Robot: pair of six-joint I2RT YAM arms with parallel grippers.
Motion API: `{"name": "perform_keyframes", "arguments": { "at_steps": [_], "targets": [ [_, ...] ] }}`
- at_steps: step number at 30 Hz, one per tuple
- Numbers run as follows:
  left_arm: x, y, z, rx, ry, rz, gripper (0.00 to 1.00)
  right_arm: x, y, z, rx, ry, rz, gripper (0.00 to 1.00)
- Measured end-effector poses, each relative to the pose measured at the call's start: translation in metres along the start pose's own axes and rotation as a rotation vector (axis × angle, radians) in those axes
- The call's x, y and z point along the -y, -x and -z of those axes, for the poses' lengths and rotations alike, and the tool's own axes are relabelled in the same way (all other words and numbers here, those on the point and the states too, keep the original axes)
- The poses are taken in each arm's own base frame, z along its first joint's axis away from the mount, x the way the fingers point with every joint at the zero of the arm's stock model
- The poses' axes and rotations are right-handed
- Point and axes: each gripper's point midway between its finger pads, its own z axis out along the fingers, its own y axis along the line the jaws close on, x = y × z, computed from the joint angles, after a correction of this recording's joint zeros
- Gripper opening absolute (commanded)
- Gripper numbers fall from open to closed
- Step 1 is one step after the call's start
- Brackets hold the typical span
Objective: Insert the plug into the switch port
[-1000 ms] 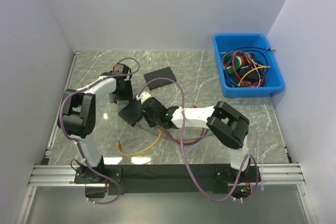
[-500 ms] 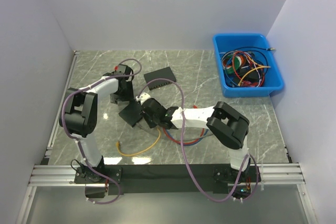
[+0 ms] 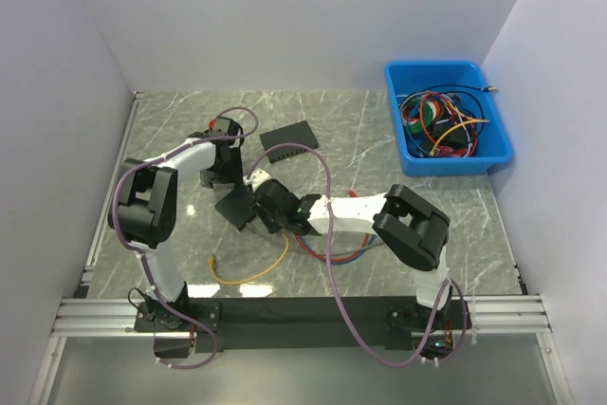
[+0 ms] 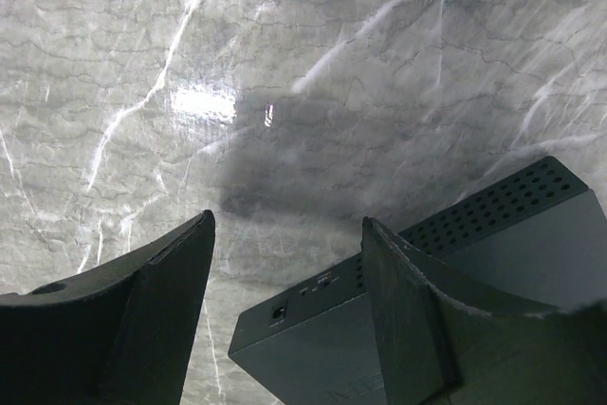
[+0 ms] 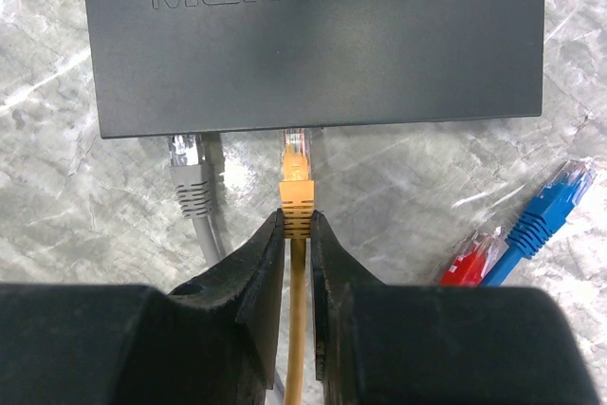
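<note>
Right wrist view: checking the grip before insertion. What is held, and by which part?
The right gripper pinches the orange plug at the rear of its boot. The left gripper is open and holds nothing.

two dark grey box-shaped plastic switches lie on the grey marbled bench [image 3: 379, 130]: the far switch [image 3: 288, 142] and the near switch [image 3: 236, 204]. four cable plugs lie by the near one: one grey plug [image 5: 193, 177], one orange plug [image 5: 297, 177], one red plug [image 5: 471, 258], one blue plug [image 5: 548, 215]. one blue plastic bin [image 3: 455, 167] sits at the far right corner; its cables are too tangled to count.
</note>
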Motion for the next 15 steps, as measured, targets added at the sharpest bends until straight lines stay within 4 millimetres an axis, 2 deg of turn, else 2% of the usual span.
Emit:
{"name": "perform_keyframes", "arguments": {
  "at_steps": [15],
  "targets": [
    [0.0028, 0.0003, -0.0015, 0.005, 0.004, -0.011, 0.69, 0.0043, -0.0034, -0.0015, 0.035, -0.035, -0.011, 0.00]
  ]
}}
